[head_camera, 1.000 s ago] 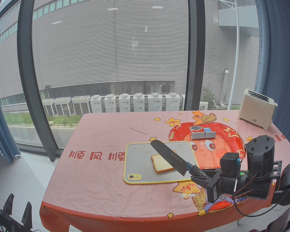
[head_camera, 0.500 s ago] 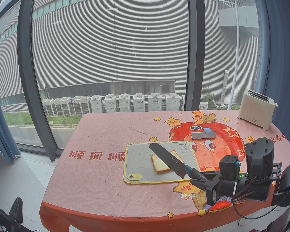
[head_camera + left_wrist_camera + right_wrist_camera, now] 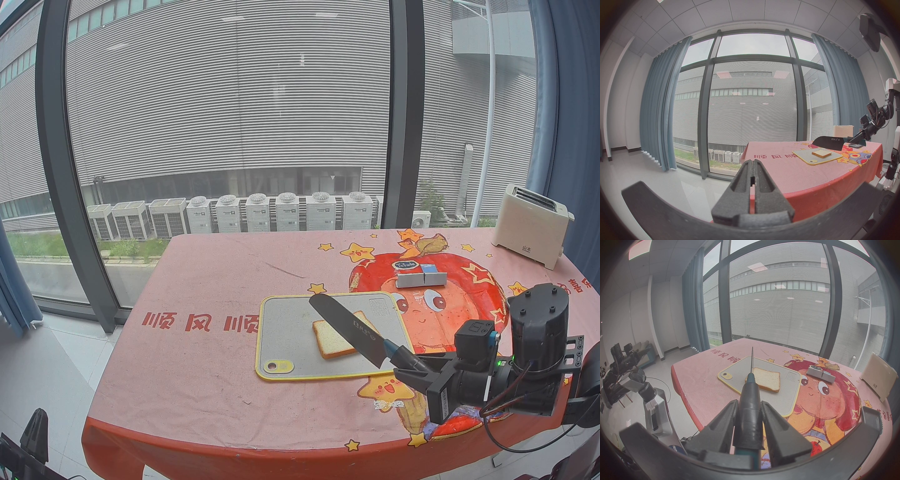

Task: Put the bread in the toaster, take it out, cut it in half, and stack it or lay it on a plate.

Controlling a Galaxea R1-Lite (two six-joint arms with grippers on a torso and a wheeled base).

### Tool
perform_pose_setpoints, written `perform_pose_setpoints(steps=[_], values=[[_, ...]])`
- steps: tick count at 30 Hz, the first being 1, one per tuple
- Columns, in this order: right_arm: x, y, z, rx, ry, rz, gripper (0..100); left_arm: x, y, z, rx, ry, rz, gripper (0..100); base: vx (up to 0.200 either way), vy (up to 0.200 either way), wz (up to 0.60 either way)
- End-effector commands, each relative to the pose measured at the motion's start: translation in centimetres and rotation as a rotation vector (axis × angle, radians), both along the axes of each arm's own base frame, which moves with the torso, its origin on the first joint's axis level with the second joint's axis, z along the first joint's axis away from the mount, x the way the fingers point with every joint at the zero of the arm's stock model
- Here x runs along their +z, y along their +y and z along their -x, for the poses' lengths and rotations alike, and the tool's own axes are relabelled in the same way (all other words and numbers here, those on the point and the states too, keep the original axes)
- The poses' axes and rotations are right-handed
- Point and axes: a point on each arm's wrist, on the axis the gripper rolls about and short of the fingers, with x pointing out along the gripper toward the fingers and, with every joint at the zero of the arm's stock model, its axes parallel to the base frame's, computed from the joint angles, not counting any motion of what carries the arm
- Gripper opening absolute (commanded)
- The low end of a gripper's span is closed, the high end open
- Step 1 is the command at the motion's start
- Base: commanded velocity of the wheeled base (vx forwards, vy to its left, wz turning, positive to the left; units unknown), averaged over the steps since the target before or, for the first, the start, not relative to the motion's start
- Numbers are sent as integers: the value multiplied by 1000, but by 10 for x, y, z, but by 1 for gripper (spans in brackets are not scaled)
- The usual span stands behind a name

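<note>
Head view: lowered black-bladed kitchen knife slightly over toasted square bread slice on grey yellow-rimmed cutting board, 10 o'clock from right jaws, clamped on handle; left jaws together. Likely cutting next.

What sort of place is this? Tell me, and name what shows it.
Probably an office or lab room staged as a kitchen test bench, not a home kitchen: tall windows, blue curtains, a tiled ceiling, and one clothed table carrying a toaster and a cutting board with bread.
</note>
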Motion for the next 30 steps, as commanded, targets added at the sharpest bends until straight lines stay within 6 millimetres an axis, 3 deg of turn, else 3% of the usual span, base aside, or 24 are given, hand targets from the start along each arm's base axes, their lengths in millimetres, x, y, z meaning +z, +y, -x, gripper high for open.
perform_pose_setpoints(steps=[1, 5, 16, 20, 25, 30], values=[[0, 0, -1, -3, 1, 1, 0, -4, 0, 0, -2, -3, 0, 0, 0, 0, 0], [-1, 0, 1, 3, 2, 2, 0, 15, 0, 2, 0, -190, -1, 0, 0, 0, 0], [0, -1, 1, -3, 1, 1, 0, 7, -1, 0, -27, -112, 0, 0, 0, 0, 0], [0, -1, -1, -8, -2, -1, 0, 28, -2, 1, -81, -241, -20, 0, 0, 0, 0], [-1, 0, 0, -9, 0, 8, 0, 69, -2, -28, -90, -251, -24, 0, 0, 0, 0], [-2, 0, 0, -13, -1, 11, 0, 79, -4, -56, -131, -209, -29, 0, 0, 0, 0]])
